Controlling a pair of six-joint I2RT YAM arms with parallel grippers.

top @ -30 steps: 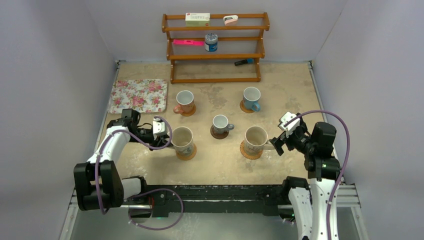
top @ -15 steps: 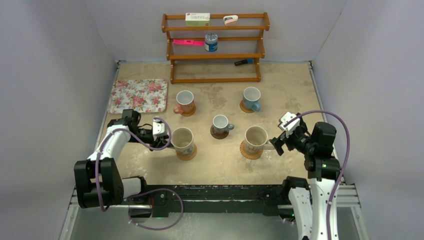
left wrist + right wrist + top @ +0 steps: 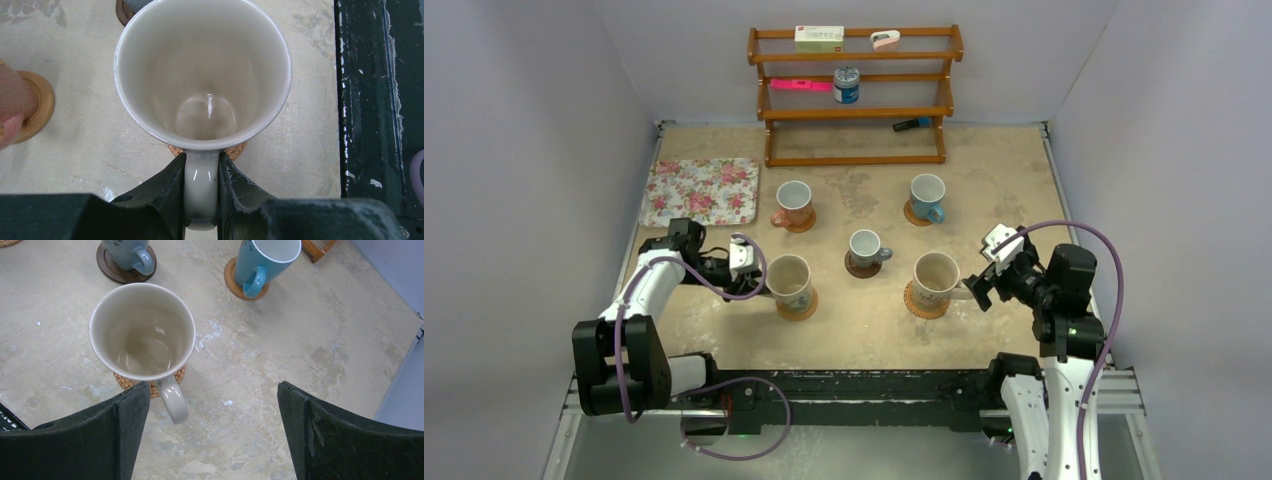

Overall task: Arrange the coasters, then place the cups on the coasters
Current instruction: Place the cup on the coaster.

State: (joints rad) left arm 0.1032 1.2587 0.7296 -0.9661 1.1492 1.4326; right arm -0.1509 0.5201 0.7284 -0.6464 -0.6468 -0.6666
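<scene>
Five cups stand on coasters. My left gripper [image 3: 201, 195] is shut on the handle of the front-left cream cup [image 3: 202, 75], which sits on a woven coaster [image 3: 236, 149]; from above the gripper [image 3: 759, 272] is at the cup's [image 3: 790, 280] left side. My right gripper [image 3: 213, 387] is open just right of the front-right cream cup [image 3: 142, 330] on its woven coaster [image 3: 122, 380], whose handle lies beside the left finger, untouched. The small grey cup [image 3: 864, 246], orange-brown cup [image 3: 793, 202] and light blue cup [image 3: 927, 195] stand on coasters further back.
A floral tray [image 3: 702, 190] lies at the back left. A wooden shelf rack [image 3: 854, 95] stands against the back wall with a tin can [image 3: 846, 85] and small items on it. A black rail [image 3: 380, 100] runs along the table's near edge.
</scene>
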